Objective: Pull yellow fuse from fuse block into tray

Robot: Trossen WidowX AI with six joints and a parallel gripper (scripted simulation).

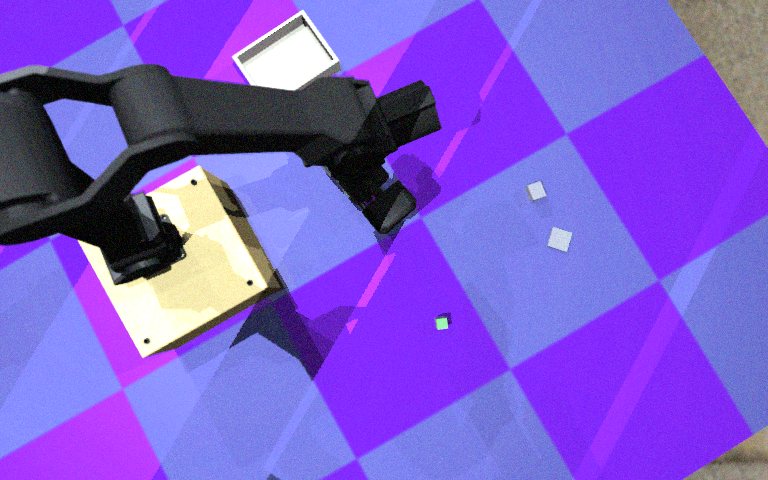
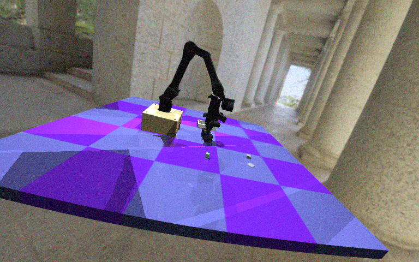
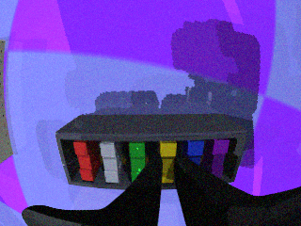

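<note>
— Stone columns ring the checkered surface; how does it look near the block?

— Tight — the hand is clamped on the yellow fuse, seated in the fuse block between green fuse and blue fuse.

— And the tray?

— White tray sits beyond the arm, near the far edge. Small cubes lie well apart.

Purple checkered table, fuse block, white tray, green cube
</note>
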